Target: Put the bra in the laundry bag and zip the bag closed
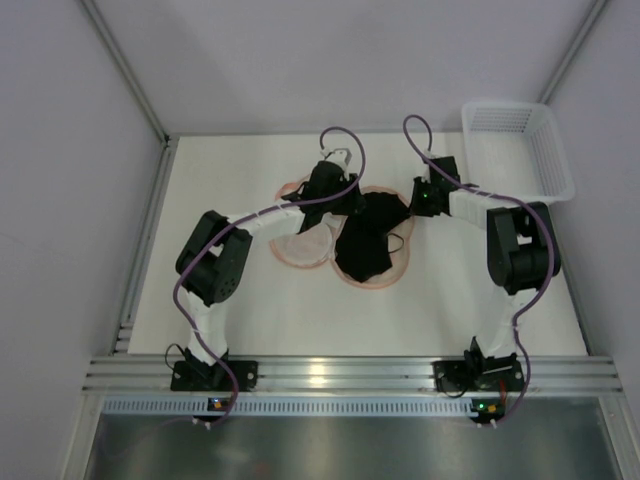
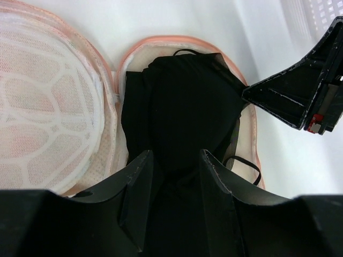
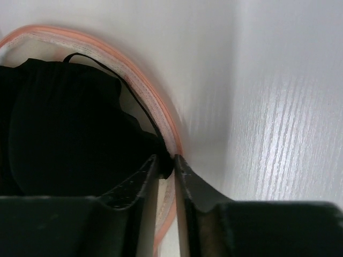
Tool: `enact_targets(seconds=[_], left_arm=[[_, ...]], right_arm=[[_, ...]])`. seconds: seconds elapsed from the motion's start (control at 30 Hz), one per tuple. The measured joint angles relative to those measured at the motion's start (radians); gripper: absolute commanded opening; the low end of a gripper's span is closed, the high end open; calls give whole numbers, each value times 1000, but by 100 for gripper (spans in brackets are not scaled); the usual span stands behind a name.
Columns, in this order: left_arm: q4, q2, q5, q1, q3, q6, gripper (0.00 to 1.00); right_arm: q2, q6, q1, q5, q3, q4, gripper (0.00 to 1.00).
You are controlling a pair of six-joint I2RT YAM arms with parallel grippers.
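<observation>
So we've got the white tabletop [image 1: 300,320] with loads of bare room along the near side and off to the left, and walls closing it in on both sides. The white mesh basket [image 1: 560,170] sits in the far right corner, well apart from everything else. The laundry bag [image 1: 300,248] lies opened flat mid-table, its two round halves side by side with a pink rim all the way round. The left half is just bare pale mesh. The black bra [image 1: 368,240] is bunched up on the right half, mostly inside the rim, with a thin strap looping toward the edge on the right. Our right gripper [image 3: 165,171] is nearly closed, pinching the bra next to the bag's rim at the outer edge of that right half. Our left gripper [image 2: 176,176] has its fingers spread apart over the bra, with black fabric showing between them. We can't tell if they're actually touching it.
</observation>
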Motion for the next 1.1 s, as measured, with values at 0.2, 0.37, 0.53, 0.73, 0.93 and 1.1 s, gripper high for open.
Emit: enact_targets(seconds=[0.2,0.37,0.53,0.73,0.93,1.1], left_arm=[[0,-2,0,-1,-2,0,46],[0,-2,0,-1,-3,0,45],[0,-2,-3,-1,-4,0,45],[1,-2,-2,-1,-9,-1,45],[0,-2,-10,-1,-34,-1,45],[0,-2,-19,-2,-42,-1,45]], right_arm=[[0,2,1,-8,0,2,4],[0,1,10,-11,0,2,4],[-18,-3,25,-15,-3,8,9],[-45,-22,50,-19,-7,25,20],[-43,-38,59,-21,-6,23,13],[-28,-38,60,-15,-6,21,21]])
